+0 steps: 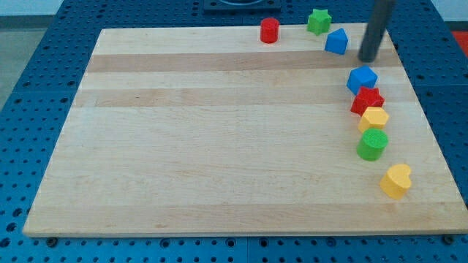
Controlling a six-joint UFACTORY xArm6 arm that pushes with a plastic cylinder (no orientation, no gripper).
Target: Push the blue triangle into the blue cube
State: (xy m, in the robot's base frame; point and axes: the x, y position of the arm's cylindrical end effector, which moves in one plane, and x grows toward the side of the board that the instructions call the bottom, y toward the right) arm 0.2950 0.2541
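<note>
A: Entry, single camera view. Where is my tip (367,58)?

B: Near the view's top right of the wooden tabletop (219,139). The dark rod comes down from the top edge, and its lower end sits just to the right of the blue triangle (336,42), with a narrow gap between them; contact cannot be confirmed.

A: Jaws?

B: The arm carries none, only the rod. It holds nothing.

A: The blue cube (362,78)?

B: Below my tip, slightly toward the view's left of it, close but apart. It lies below and to the right of the blue triangle, and bare wood separates the two blue blocks.

A: What is around the cube?

B: It heads a curved line running down the right side. A red star (366,100) touches or nearly touches its lower edge; I cannot tell which. Below that comes a yellow hexagon-like block (374,117), pressed against the red star, then a green cylinder (372,145) just beneath it. A yellow heart (395,180) sits further down, apart from the green cylinder.

A: Top edge?

B: A green star (318,21) lies up and to the left of the blue triangle, near it. A red cylinder (270,31) stands further left, well apart from both.
</note>
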